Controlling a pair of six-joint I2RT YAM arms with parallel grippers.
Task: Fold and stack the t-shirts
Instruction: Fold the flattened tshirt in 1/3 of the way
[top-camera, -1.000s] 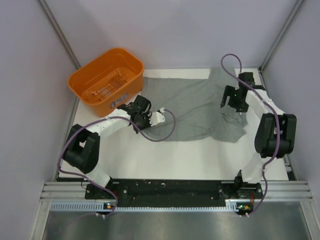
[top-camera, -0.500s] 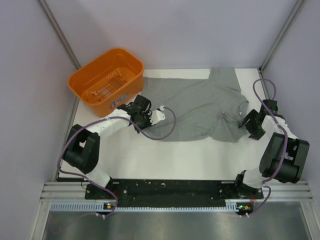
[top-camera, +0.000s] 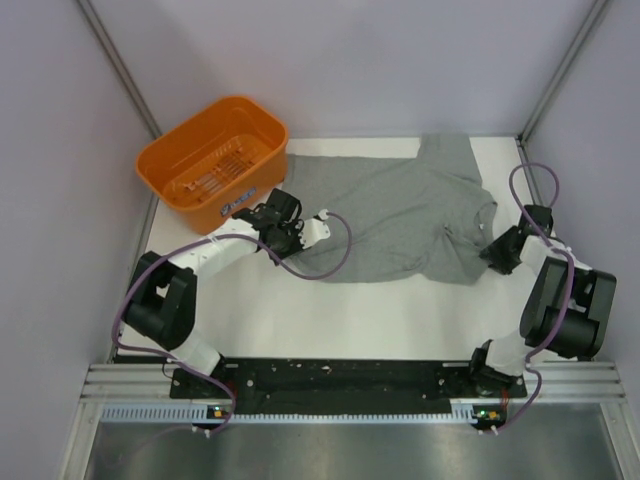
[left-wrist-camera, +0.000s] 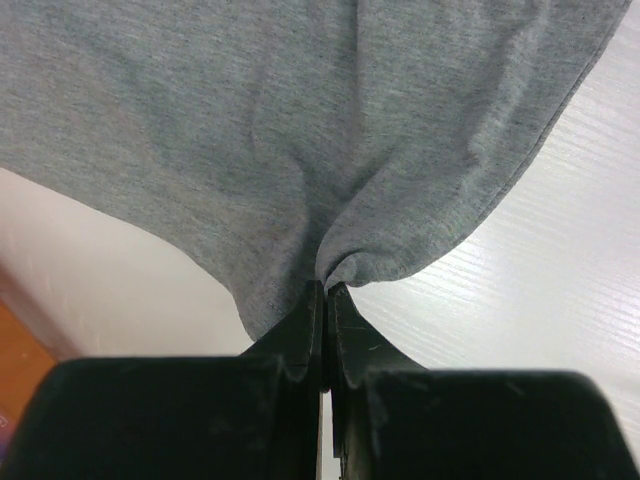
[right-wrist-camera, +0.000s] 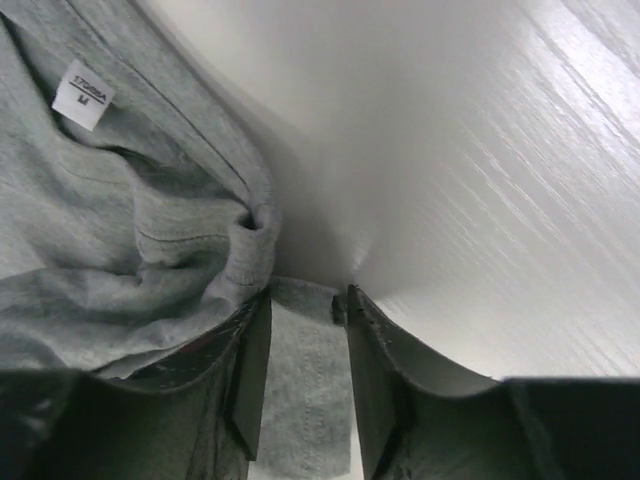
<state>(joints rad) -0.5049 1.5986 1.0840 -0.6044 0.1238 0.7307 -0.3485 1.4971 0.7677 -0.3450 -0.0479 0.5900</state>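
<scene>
Across the far half of the table (top-camera: 400, 320) lies 1 grey t-shirt (top-camera: 400, 215), limp light knit that should drape and slip, best pinched at seamed edges: left gripper (left-wrist-camera: 326, 295) clamped on its hem, right gripper (right-wrist-camera: 305, 300) with jaws apart, straddling the shoulder edge beside the neckband near the right edge.

Left-wrist pic: t-shirt (left-wrist-camera: 300, 130) runs off top & both sides, left gripper (left-wrist-camera: 326, 290) body cut by bottom edge. Right-wrist pic: neck label (right-wrist-camera: 82, 95) print shows size M; right gripper (right-wrist-camera: 307, 295) flanks a fabric strip (pinched or loose? can't tell); shirt's rest out of frame.
</scene>
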